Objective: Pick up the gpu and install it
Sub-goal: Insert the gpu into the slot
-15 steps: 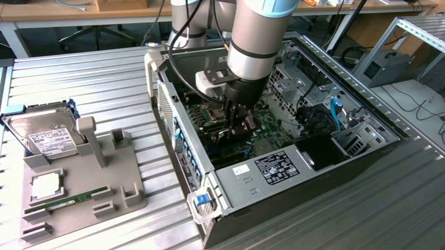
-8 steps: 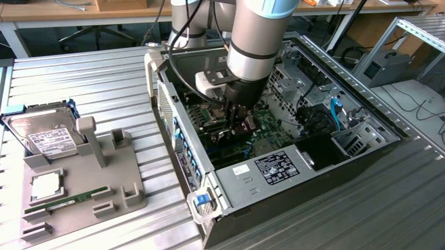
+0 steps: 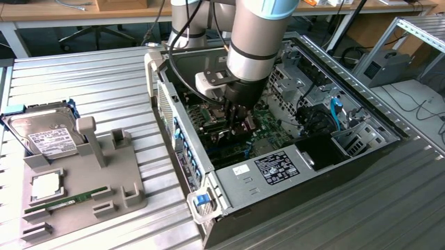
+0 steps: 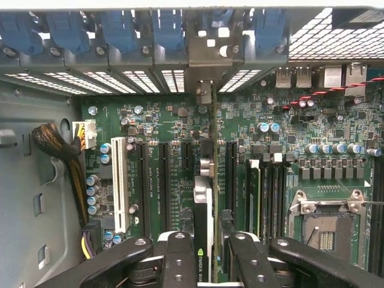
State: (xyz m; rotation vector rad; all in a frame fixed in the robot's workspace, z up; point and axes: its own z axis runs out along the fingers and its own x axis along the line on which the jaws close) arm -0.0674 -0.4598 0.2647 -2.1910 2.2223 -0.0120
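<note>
My gripper (image 3: 238,124) is down inside the open computer case (image 3: 278,172), low over the green motherboard (image 3: 268,117). In the wrist view its black fingers (image 4: 180,258) are shut on the gpu (image 4: 203,198), a thin dark card seen edge-on between them. The gripper (image 4: 210,264) holds the card upright. The card runs along the expansion slots toward the case's rear wall. Its silver bracket (image 4: 204,57) stands at a rear slot opening among the blue latches (image 4: 114,30). I cannot tell whether the card's edge is seated in a slot.
A white slot (image 4: 119,180), black slots and a CPU socket (image 4: 327,225) flank the card. A sleeved cable bundle (image 4: 57,144) hangs by the case wall. Outside, at the exterior view's left, a grey fixture (image 3: 125,161) holds a hard drive (image 3: 45,136) and a memory stick (image 3: 70,200).
</note>
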